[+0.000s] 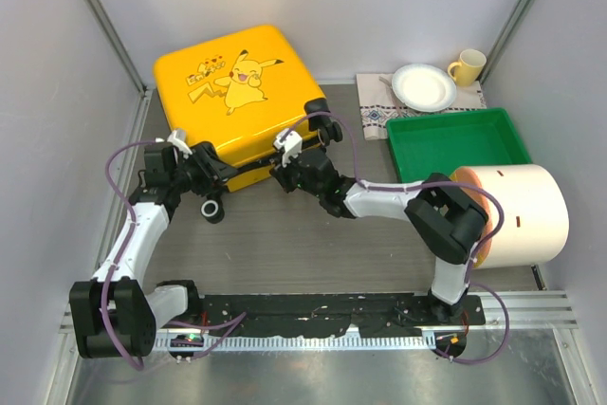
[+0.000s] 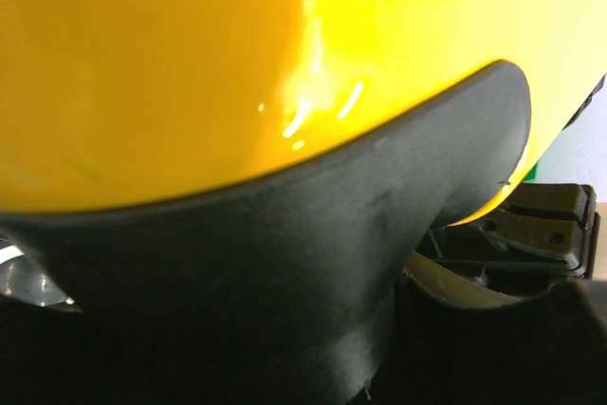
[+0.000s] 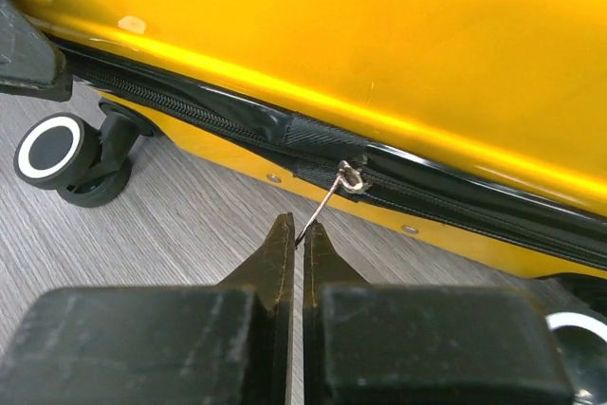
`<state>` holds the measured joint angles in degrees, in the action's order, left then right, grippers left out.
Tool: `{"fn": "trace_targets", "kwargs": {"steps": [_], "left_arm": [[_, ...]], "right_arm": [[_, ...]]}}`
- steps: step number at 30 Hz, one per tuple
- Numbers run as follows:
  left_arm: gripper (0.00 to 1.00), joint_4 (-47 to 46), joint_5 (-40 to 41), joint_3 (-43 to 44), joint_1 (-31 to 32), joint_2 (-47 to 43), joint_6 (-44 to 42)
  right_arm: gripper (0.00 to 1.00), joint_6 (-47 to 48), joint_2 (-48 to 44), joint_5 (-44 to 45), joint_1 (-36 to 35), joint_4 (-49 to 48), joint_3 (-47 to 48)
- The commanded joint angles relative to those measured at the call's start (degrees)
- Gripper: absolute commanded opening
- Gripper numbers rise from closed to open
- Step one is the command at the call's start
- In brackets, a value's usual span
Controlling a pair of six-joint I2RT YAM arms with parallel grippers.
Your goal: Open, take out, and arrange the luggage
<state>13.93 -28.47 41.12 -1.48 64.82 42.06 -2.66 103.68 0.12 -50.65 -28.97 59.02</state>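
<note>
We see the small yellow hard-shell luggage [image 1: 237,92] with the Pikachu print lying flat, print up and zipped, at the far-left corner of the grey table [image 1: 313,253], close to the back and left walls. The shell looks stiff, glossy and slippery, and we judge it fairly light. It lies on its shell, with small black-and-white wheels [image 3: 52,149] sticking out from its near end, so it may skid when pulled. We would not pinch the smooth shell. The black zipper trim [image 3: 237,125] and the thin metal zipper pull [image 3: 327,201] are the real handholds. The right gripper [image 3: 296,234] is closed, with that pull pinched between its tips on the luggage's near side. The pull is thin and could slip out, so we would tug along the zipper line. The left gripper [image 1: 216,166] sits at the near-left corner against the shell. The wrist view is too close, so we cannot tell whether it clamps or only braces. For room, bare table lies along the near edge in front of the arms. The right side is crowded by the green plastic tray [image 1: 455,144] and the large cream cylinder [image 1: 522,215]. We judge the walls leave little room for the lid to swing back or left.
</note>
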Motion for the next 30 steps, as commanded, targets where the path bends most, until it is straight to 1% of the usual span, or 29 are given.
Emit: {"fn": "trace_targets", "kwargs": {"steps": [1, 5, 8, 13, 15, 20, 21, 22, 24, 26, 28, 30], "left_arm": [[0.0, -7.52, -0.8, 1.15, 3.14, 3.56, -3.04], [0.0, -8.04, -0.71, 0.8, 3.23, 4.18, -2.87], [0.0, -8.4, -0.62, 0.62, 3.23, 4.35, -2.51], [0.0, -8.66, -0.27, 0.62, 3.15, 4.44, -2.51], [0.0, -8.57, -0.18, 0.8, 3.15, 4.35, -2.69], [0.0, -8.48, -0.27, 0.62, 3.15, 4.09, -2.78], [0.0, -8.57, -0.36, 0.62, 3.15, 4.0, -2.86], [0.0, -8.49, -0.27, 0.62, 3.23, 3.83, -3.04], [0.0, -8.22, -0.1, 0.8, 3.15, 3.74, -3.13], [0.0, -8.22, -0.09, 0.8, 3.15, 3.91, -3.13], [0.0, -8.13, -0.27, 0.8, 3.15, 4.0, -3.04], [0.0, -8.22, -0.45, 0.97, 3.23, 4.26, -3.13]], "right_arm": [[0.01, -5.69, 4.06, -19.62, -11.47, -8.11, 7.67], [0.01, -4.91, 7.93, -20.95, -14.03, -9.88, 11.54], [0.01, -5.6, 8.64, -22.61, -14.56, -11.27, 12.78], [0.01, -5.69, 7.24, -21.66, -15.18, -11.46, 12.17], [0.01, -5.78, 4.88, -19.21, -14.13, -12.68, 9.1], [0.01, -5.34, -1.8, -18.75, -9.12, -13.12, -0.56], [0.01, -5.26, -2.94, -18.84, -6.76, -12.78, -1.88], [0.01, -5.17, -5.39, -19.1, -5.35, -11.73, -2.77], [0.01, -3.42, -7.51, -19.19, -1.58, -7.52, -5.05], [0.01, -1.05, -10.15, -19.1, 0.72, -3.31, -6.81], [0.01, 0.45, -11.65, -18.93, 4.05, -2.32, -9.61], [0.01, 1.86, -13.41, -19.19, 6.08, -3.37, -11.29]]}}
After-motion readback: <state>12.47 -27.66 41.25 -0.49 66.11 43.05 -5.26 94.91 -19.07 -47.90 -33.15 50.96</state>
